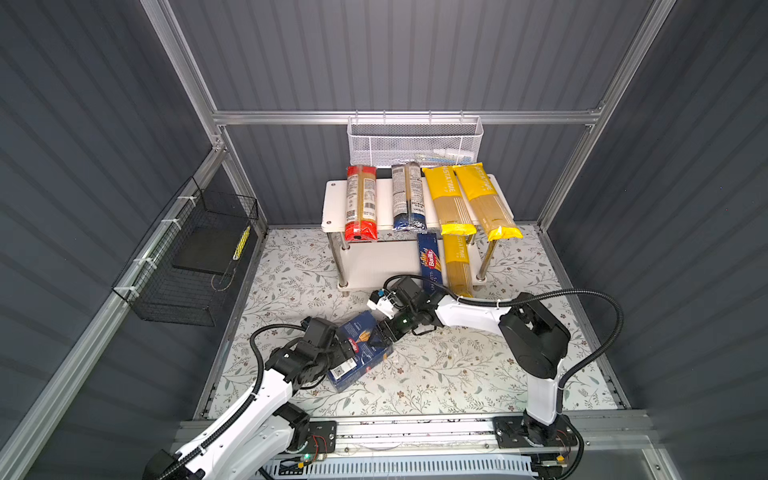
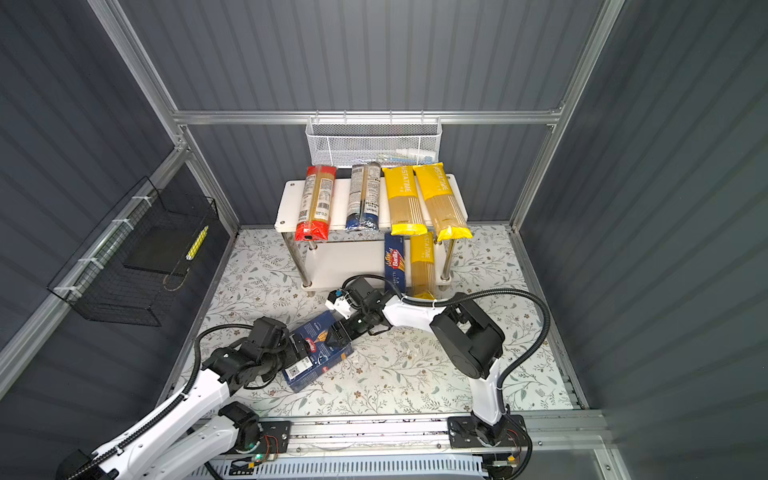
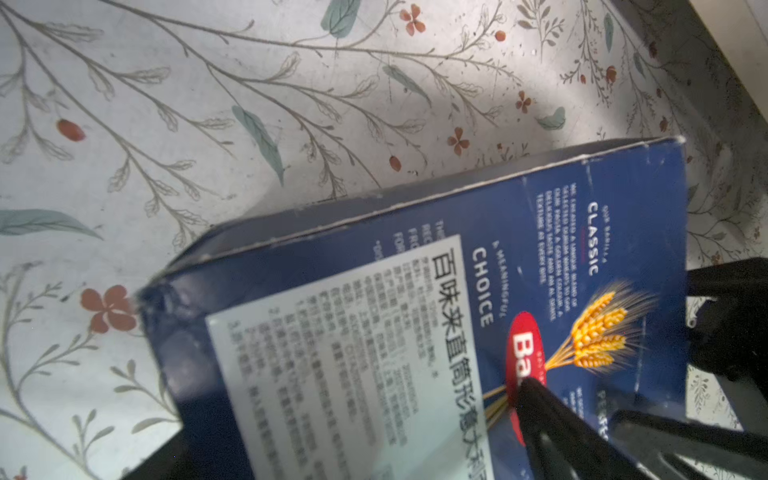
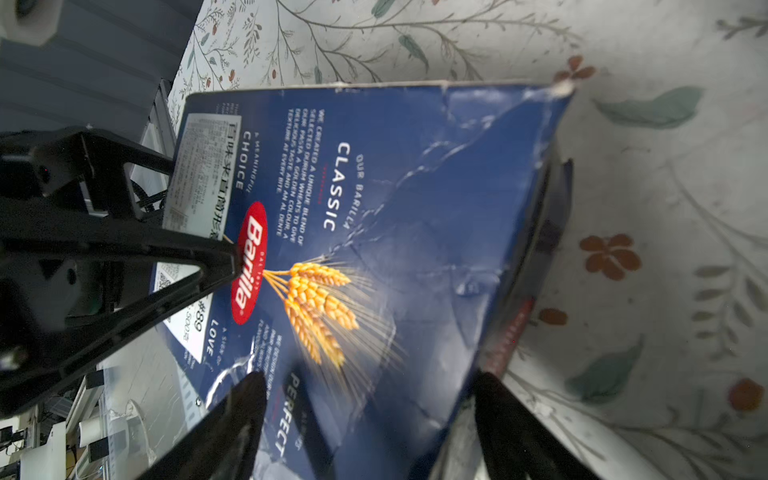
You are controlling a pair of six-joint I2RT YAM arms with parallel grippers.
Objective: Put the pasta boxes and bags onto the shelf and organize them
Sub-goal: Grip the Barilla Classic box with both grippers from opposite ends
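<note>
The wide dark blue Barilla box (image 1: 365, 357) (image 4: 415, 208) lies askew on the floral mat between both arms. My left gripper (image 1: 347, 347) is shut on its labelled end, one finger (image 3: 552, 419) pressing the red logo. My right gripper (image 1: 380, 332) (image 4: 368, 390) is open, its fingers straddling the crumpled opposite end. The shelf (image 1: 334, 203) carries a red-ended bag (image 1: 360, 203), a blue-ended bag (image 1: 409, 197) and two yellow bags (image 1: 446, 199) (image 1: 486, 199) on its top board. The narrow Barilla box (image 1: 430, 262) and a third yellow bag (image 1: 457, 266) rest on the lower board.
A white mesh basket (image 1: 415, 141) hangs on the back rail above the shelf. A black wire basket (image 1: 191, 257) is fixed to the left wall. An aluminium rail (image 1: 415, 428) with both arm bases runs along the front edge.
</note>
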